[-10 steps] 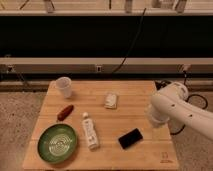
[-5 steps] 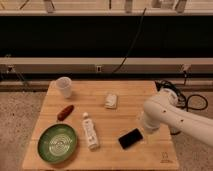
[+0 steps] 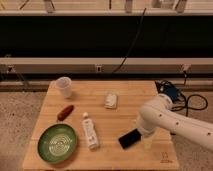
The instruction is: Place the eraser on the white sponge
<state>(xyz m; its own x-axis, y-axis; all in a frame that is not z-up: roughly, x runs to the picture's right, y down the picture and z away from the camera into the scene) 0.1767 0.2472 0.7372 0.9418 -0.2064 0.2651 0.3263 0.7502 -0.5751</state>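
The eraser (image 3: pixel 129 139) is a flat black block lying on the wooden table (image 3: pixel 125 90), front right of centre. The white sponge (image 3: pixel 111 100) is a small off-white pad further back, near the table's middle, apart from the eraser. My white arm reaches in from the right and bends down over the front right of the table. My gripper (image 3: pixel 145 143) is low at the arm's end, just right of the eraser and very close to its right end. Whether it touches the eraser is unclear.
A translucent white cup (image 3: pixel 64 86) stands at the back left. A reddish-brown sausage-shaped thing (image 3: pixel 65 112) lies left of centre. A white bottle (image 3: pixel 90 131) lies beside a green plate (image 3: pixel 58 142) at the front left. Cables (image 3: pixel 172 95) lie on the floor beyond the table's right edge.
My arm has swung left and down over the second, bringing the gripper from over the right part of the table to beside the eraser. The objects have not moved.
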